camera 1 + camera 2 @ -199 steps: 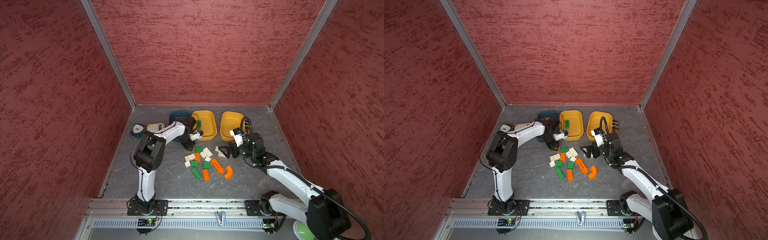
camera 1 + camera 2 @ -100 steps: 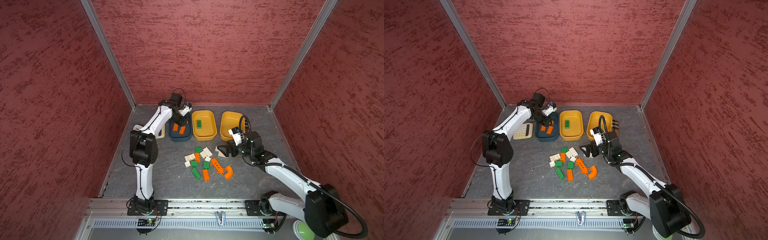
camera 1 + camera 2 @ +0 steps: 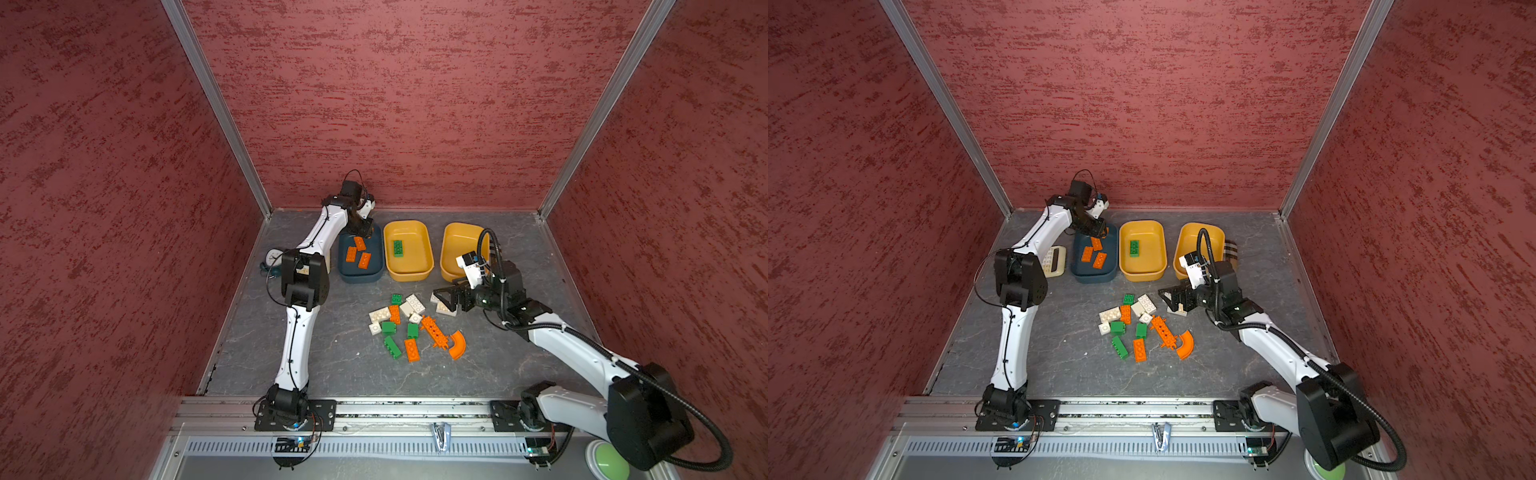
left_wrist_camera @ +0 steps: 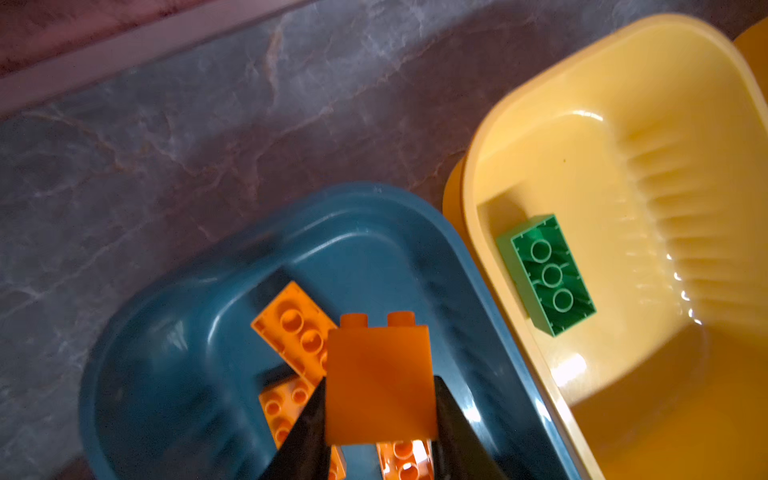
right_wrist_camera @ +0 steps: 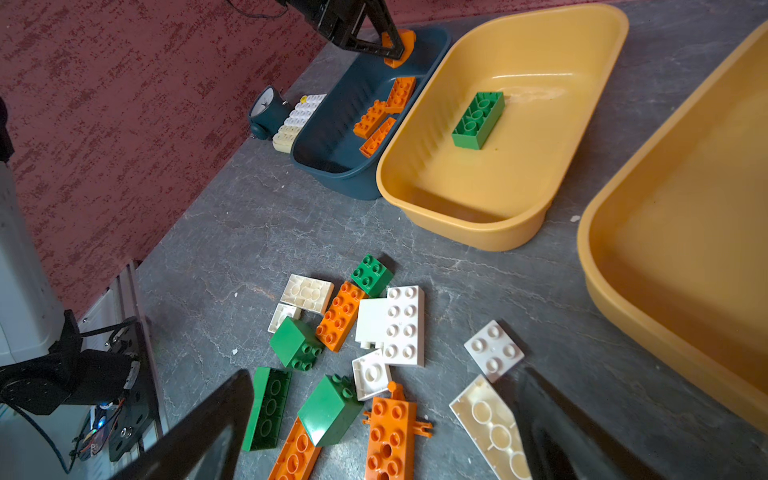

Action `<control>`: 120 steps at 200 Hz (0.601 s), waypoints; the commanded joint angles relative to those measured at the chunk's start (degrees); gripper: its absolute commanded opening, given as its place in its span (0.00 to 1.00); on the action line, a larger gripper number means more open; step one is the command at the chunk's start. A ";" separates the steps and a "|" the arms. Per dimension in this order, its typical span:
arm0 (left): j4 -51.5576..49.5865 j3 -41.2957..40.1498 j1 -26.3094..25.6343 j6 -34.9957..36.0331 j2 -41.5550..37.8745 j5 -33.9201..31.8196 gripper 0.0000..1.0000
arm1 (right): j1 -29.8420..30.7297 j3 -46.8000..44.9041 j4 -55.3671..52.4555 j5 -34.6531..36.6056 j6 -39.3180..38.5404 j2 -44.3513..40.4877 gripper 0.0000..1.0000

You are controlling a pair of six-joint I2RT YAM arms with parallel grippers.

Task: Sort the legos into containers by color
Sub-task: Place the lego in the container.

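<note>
My left claw grips a small orange studded brick above the far end of the dark teal-blue plastic tub, where three orange bricks lie. A green brick sits in the middle mustard yellow tub. My right claw hangs spread wide over cream pieces at the edge of the loose pile of legos on the grey worktop.
</note>
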 commanded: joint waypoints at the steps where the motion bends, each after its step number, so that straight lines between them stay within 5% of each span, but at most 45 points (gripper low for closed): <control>1: -1.74 2.16 -0.29 -3.11 0.07 0.66 0.55 | 0.37 1.75 -0.40 0.85 -0.72 -0.85 0.99; 28: -2.80 -3.30 -1.32 -5.90 -6.24 0.52 0.65 | 0.39 1.77 -0.77 1.19 -0.99 -1.41 0.99; 120: 9.19 -49.93 -14.13 -5.11 -38.94 3.39 0.68 | 0.39 0.92 -0.77 -0.11 -1.87 -1.38 0.99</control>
